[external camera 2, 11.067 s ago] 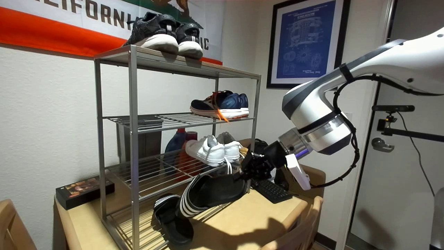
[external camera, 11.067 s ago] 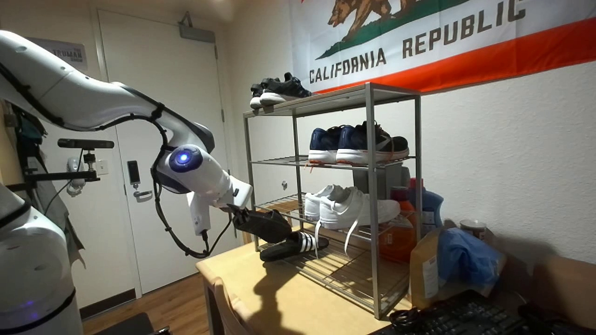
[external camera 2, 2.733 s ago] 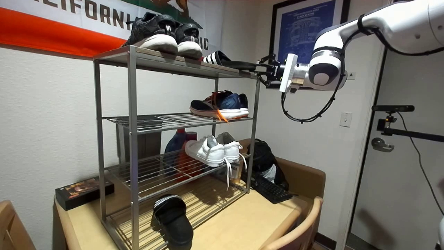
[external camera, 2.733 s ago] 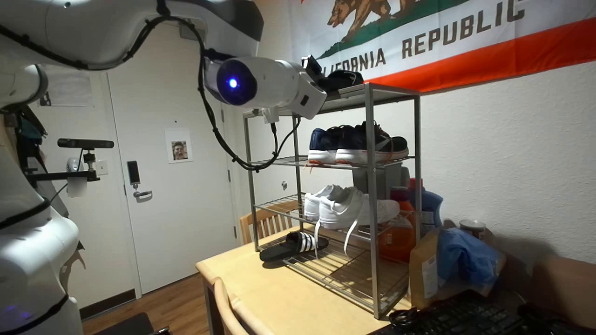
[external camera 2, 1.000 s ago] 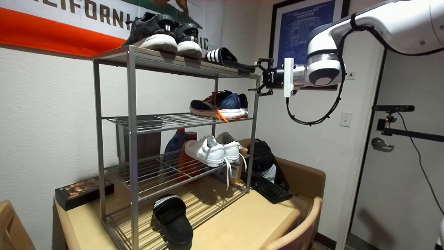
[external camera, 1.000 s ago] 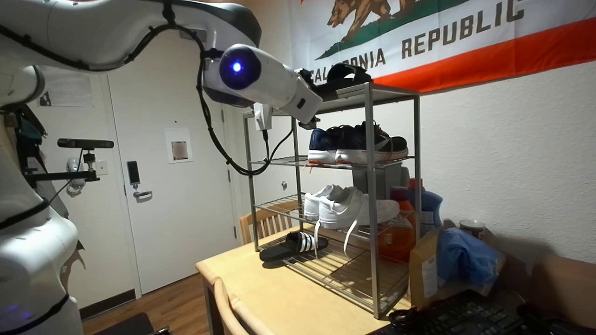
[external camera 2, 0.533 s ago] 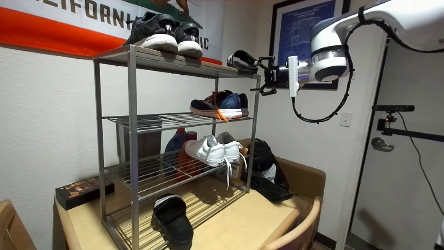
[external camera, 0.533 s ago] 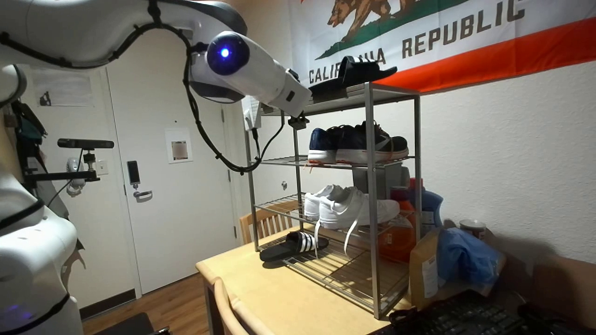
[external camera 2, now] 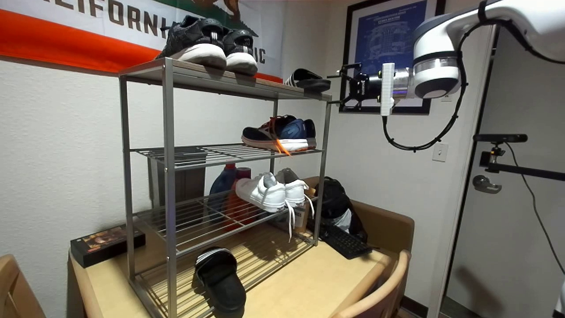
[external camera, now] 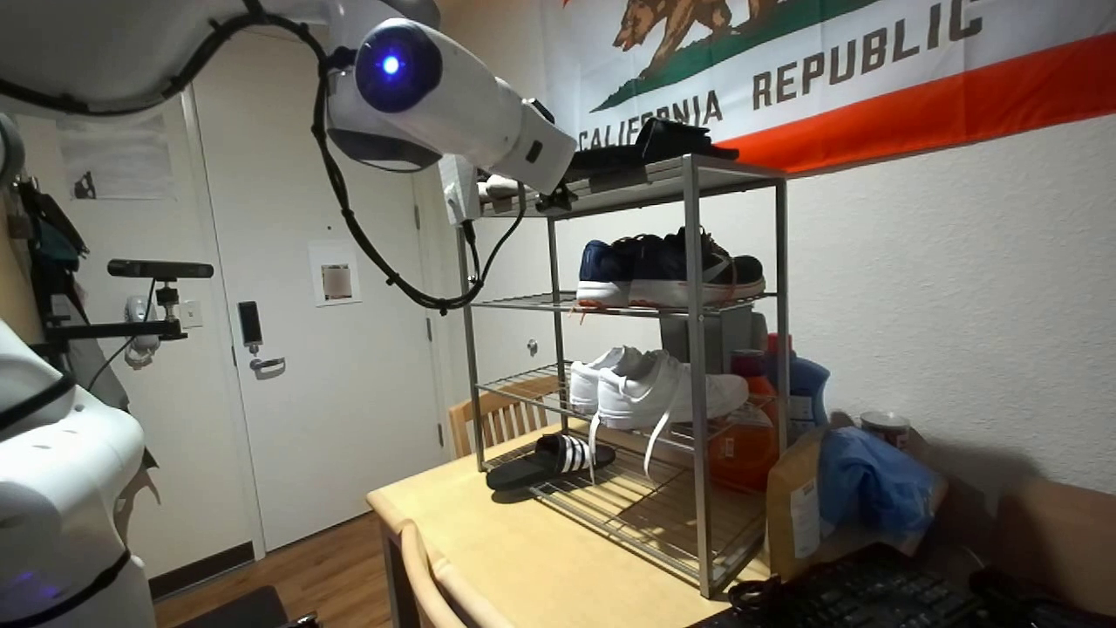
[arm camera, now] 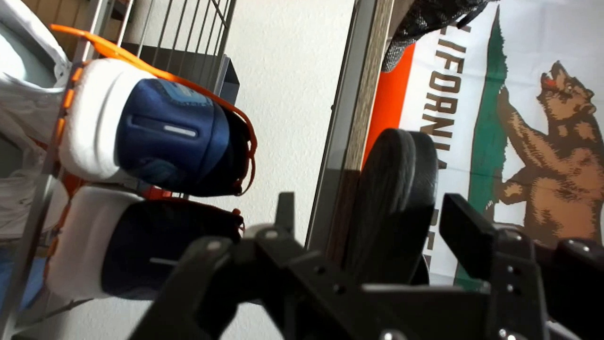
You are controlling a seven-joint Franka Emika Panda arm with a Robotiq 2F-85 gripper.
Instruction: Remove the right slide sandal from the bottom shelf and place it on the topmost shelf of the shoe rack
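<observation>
Hand (external camera 2: 334, 89) found spread wide, in front of the topmost shelf (external camera 2: 265, 86). The slide sandal (external camera 2: 314, 84) rests on that shelf near one end, just beside the hand; a matching sandal (external camera 2: 222, 285) lies on the bottom shelf (external camera 2: 260, 254).
</observation>
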